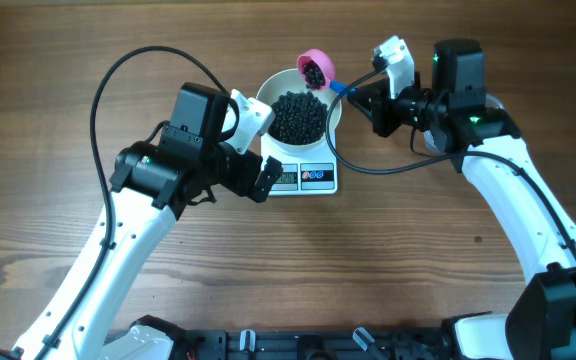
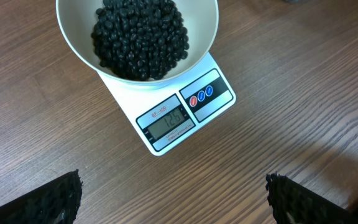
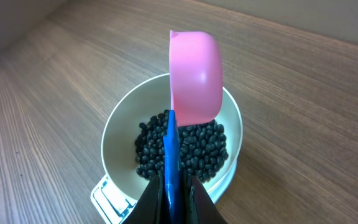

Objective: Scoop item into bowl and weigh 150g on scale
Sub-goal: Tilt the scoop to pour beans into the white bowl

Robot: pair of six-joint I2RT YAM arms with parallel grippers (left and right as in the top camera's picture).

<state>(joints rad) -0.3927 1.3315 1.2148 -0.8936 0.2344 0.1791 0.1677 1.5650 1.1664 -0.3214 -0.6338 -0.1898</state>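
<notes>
**A:** Where are the black beans (image 1: 296,117) right now?

**B:** Most are heaped in the white bowl (image 1: 265,101), which sits on the scale (image 1: 303,178), behind its display. A few more lie in the cup of a pink scoop (image 1: 314,68). The scoop is held above the bowl's rim, on the side away from the scale's display.

**A:** Who has the scoop?

**B:** The right gripper (image 3: 171,202). It's clenched on the scoop's blue handle, which runs out between the fingers, with the pink cup beyond the fingertips. The heap in the bowl lies below and just ahead of that gripper, and the two don't touch.

**A:** And the left gripper (image 2: 173,200)?

**B:** Released, with the jaws spread wide and nothing between them. It hangs over the wooden surface (image 2: 303,112) on the display side of the scale. In its wrist view the scale and the bowl of beans sit ahead of the fingers, clear of both.

**A:** What does the scale show?

**B:** The display is lit. The digits look like 125, but I can't be sure. Small round buttons sit just beside it.
</notes>
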